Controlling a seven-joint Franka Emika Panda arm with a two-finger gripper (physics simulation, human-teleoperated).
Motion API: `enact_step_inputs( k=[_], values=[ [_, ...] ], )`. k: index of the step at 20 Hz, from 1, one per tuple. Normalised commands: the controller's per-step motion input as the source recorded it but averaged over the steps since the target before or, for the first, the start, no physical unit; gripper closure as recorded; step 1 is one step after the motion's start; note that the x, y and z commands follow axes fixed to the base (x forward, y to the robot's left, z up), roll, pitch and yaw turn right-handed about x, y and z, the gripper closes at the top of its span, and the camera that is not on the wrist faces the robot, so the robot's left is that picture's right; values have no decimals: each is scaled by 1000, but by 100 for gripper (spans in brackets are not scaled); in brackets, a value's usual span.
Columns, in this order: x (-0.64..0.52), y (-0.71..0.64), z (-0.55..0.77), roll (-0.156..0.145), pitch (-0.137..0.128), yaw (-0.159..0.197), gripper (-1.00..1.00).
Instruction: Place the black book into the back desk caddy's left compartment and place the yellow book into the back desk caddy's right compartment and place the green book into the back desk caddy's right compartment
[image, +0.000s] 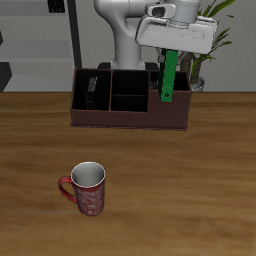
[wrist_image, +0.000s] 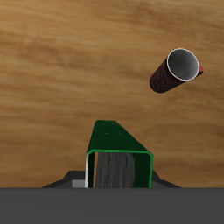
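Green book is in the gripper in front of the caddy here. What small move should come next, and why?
Probably a slow move up and back. The gripper holds the green book upright, its lower end level with the back desk caddy rim, in front of the right compartment. A black book already stands at the other end. Whether the yellow book is inside cannot be seen.

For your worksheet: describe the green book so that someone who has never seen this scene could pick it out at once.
Find the long reddish-brown desk caddy at the table's back. In front of one end of it hangs the white gripper, and the green book hangs upright in its jaws. It is the only bright green thing there, unlike the black book already standing in the caddy.
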Motion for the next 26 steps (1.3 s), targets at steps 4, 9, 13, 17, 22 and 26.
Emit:
enact_step_inputs(
  k=[4,9,13,17,22,26],
  values=[
    [-504,67,256,32,0,-15,100],
    [-396,-48,172,-20,-27,-36,100],
    [-387,96,97,16,0,-56,100],
    [-373,237,-138,40,14,70,100],
    [-391,45,44,-4,-9,-1,100],
    [-304,55,113,7,-2,-2,100]
  ],
)
